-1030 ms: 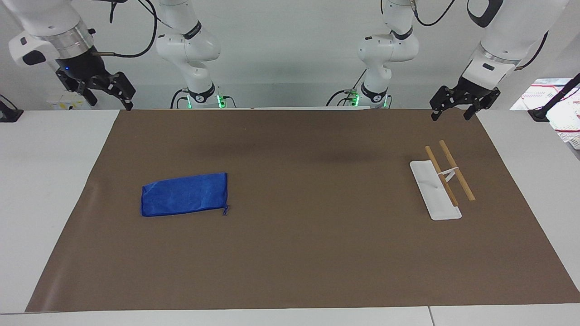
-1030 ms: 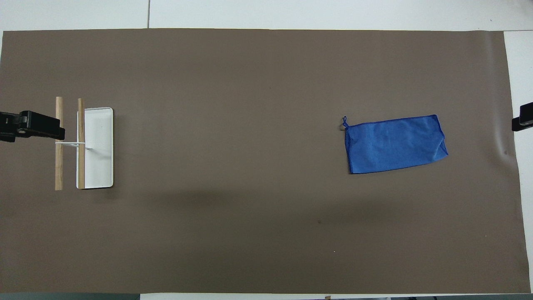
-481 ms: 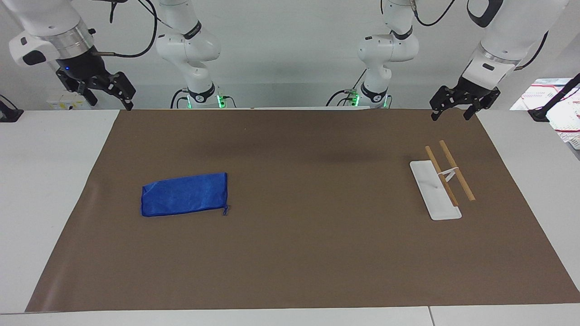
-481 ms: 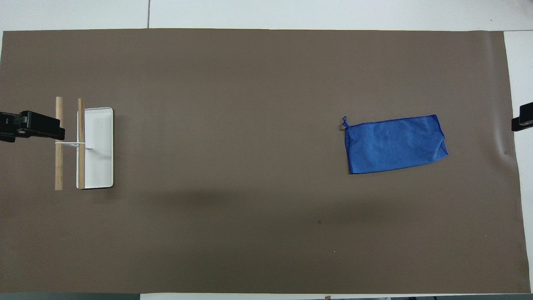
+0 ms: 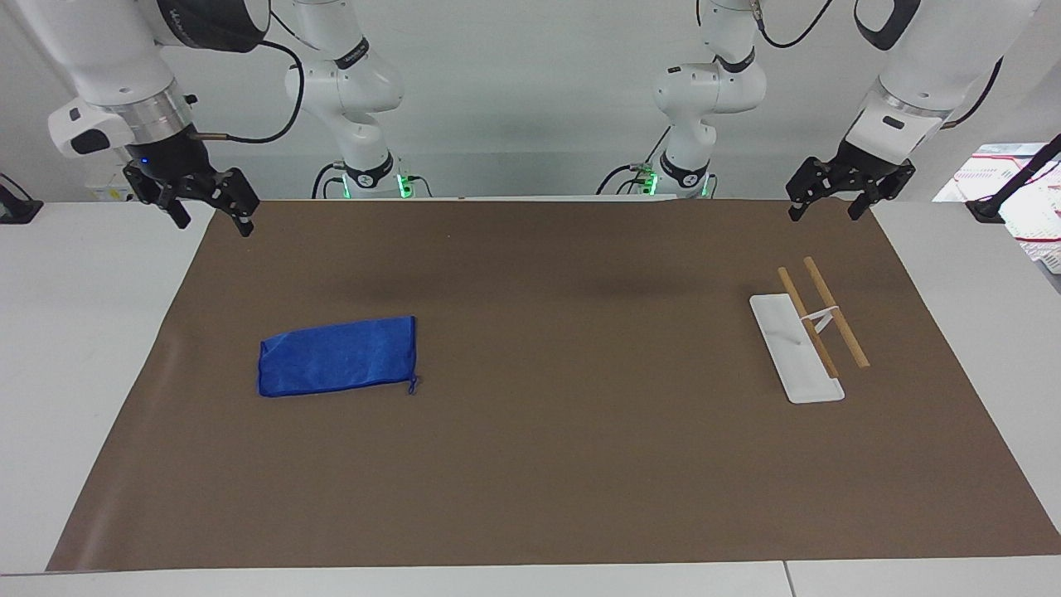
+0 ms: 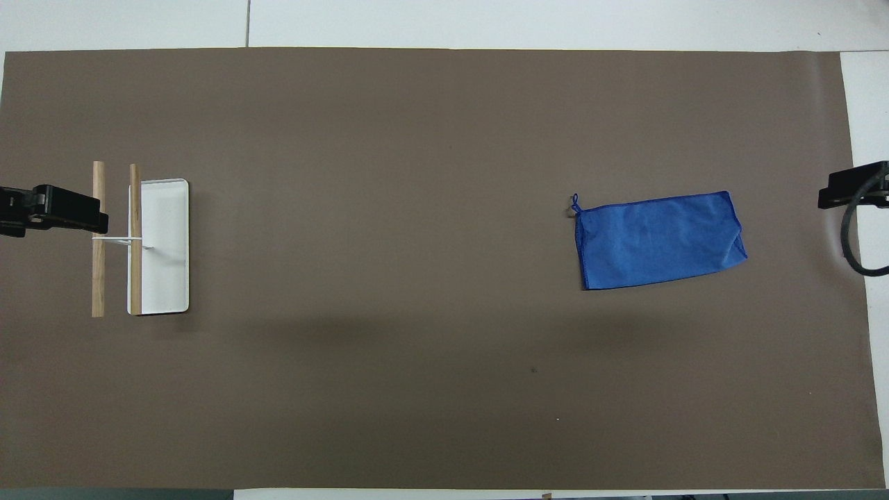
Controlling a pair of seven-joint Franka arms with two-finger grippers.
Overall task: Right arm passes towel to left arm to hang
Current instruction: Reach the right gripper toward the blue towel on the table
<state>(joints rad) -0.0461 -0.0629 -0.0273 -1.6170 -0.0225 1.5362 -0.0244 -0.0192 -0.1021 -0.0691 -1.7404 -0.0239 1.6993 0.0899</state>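
The blue towel (image 5: 338,356) lies flat on the brown mat (image 5: 530,481) toward the right arm's end of the table, with its short string (image 5: 412,383) at one corner. It also shows in the overhead view (image 6: 660,239). My right gripper (image 5: 211,220), with its blue light, is open and empty, up over the mat's edge at its own end; it is apart from the towel. It shows at the edge of the overhead view (image 6: 851,186). My left gripper (image 5: 825,211) is open and empty, waiting over the mat's end close to the rack.
A rack with a white base (image 5: 792,356) and two wooden rods (image 5: 835,322) stands toward the left arm's end; it shows in the overhead view too (image 6: 165,243). A black clamp arm and a white crate (image 5: 1024,191) are off the table's end.
My right gripper has come down and moved in toward the mat's edge, now reaching further into the overhead view. The left arm, the towel and the rack have not moved.
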